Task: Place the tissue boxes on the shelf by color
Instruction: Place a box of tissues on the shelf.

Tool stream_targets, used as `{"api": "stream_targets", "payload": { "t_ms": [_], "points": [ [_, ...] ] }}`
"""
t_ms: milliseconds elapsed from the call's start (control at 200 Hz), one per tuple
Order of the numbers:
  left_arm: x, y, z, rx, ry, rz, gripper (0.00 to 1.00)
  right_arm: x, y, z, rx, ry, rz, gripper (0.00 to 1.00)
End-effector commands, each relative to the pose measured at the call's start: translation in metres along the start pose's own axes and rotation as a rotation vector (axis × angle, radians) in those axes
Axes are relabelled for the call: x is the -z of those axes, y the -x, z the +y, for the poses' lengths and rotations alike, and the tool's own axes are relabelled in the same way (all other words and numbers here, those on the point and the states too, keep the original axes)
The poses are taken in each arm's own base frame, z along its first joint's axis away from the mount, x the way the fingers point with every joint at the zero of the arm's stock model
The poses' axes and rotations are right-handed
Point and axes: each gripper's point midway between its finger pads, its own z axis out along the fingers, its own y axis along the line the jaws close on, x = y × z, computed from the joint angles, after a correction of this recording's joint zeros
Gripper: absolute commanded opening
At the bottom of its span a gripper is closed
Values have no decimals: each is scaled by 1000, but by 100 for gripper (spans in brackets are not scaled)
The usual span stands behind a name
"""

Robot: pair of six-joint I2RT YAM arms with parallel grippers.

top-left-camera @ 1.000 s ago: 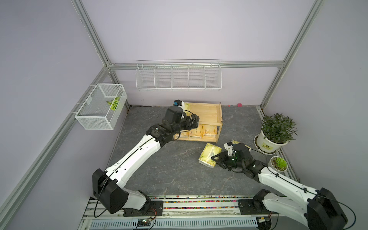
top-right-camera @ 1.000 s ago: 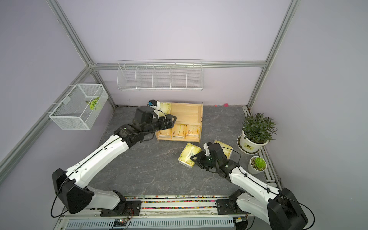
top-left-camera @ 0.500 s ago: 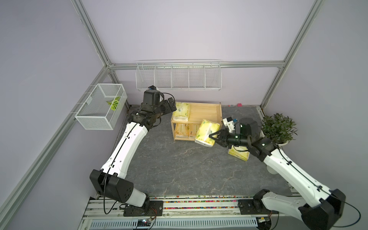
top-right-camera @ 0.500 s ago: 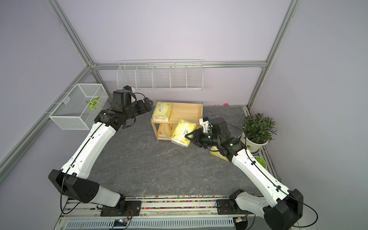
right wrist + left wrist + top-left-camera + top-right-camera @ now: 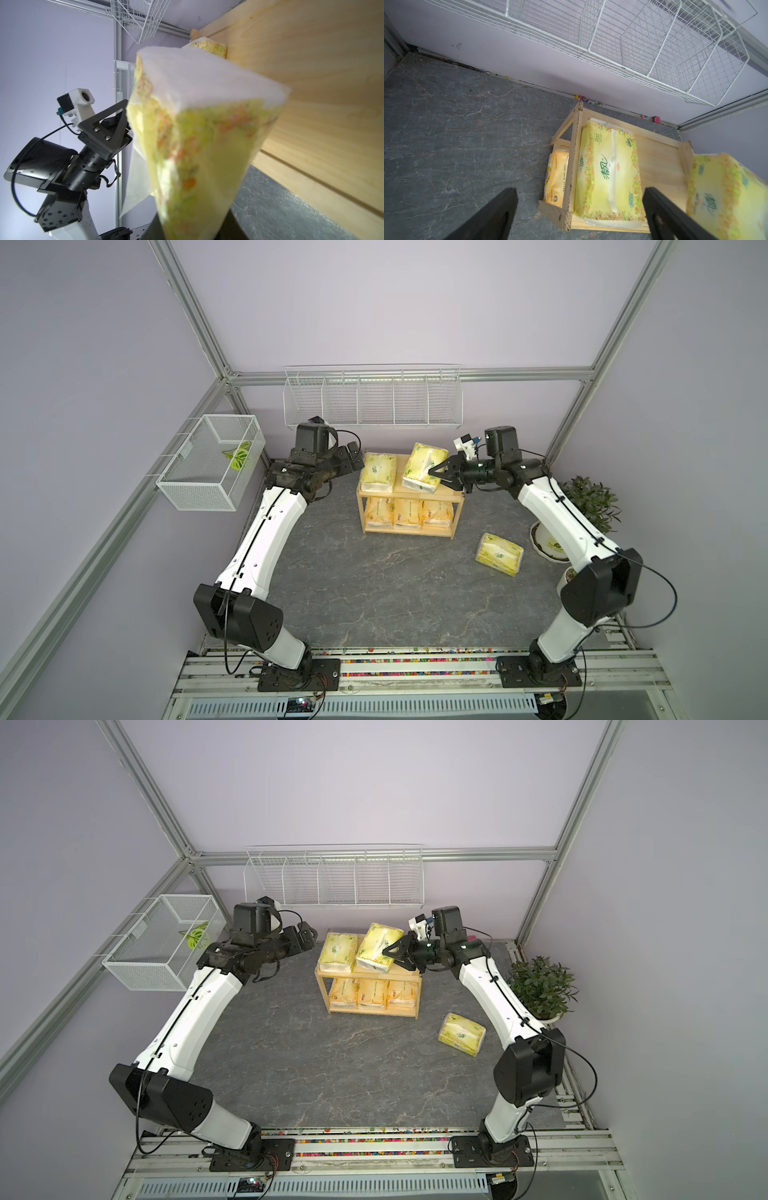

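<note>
Right tool is clamped narrow on a yellow-green tissue pack, gripping one end. The pack hangs tilted over the right half of the top tray of the shelf and is not set down yet. A second ago that pack was down on the desk with the right arm low. Half a second ago it was in front of the shelf, and now it is up at tray height, so the carry is basically over and release comes next. Left tool is wide open and empty, just off the shelf's left end, and it has pulled back from the shelf since a second ago. Beside it lies a yellow-green pack, flat on the left of the top tray. The lower tier holds three orange packs side by side, so that color looks finished. One more yellow-green pack sits loose on the desk, well apart from the shelf, on the right arm's side. Judgement: top tier goes to two of three once this one drops. The tilt needs flattening so the pack does not lean on its neighbour.
</note>
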Motion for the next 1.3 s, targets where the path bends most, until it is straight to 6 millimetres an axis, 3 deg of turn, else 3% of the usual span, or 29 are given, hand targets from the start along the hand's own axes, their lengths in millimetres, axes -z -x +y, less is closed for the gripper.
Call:
{"api": "stream_targets", "payload": {
  "t_ms": [0,335,530,575,710,770,1025,1295],
  "points": [
    [-2,4,-3,-22,-14,4,100,-4,0,2,21,6,48,26],
    [-3,6,0,-23,-16,-2,100,-27,8,-29,10,-82,102,26],
    [-7,2,1,-18,-20,5,100,-36,15,-36,28,-127,125,28],
    [-8,1,1,-15,-19,7,100,-38,17,-38,32,-142,125,33],
    [-12,-2,4,-11,-12,14,100,-38,21,-40,47,-167,113,66],
    [-16,-2,6,-10,-5,17,100,-34,23,-39,62,-185,97,74],
    [-33,8,11,10,-3,13,100,-12,36,-39,137,-320,10,81],
    [-52,15,7,17,-40,11,100,-30,40,-38,147,-334,22,81]
  ]
}}
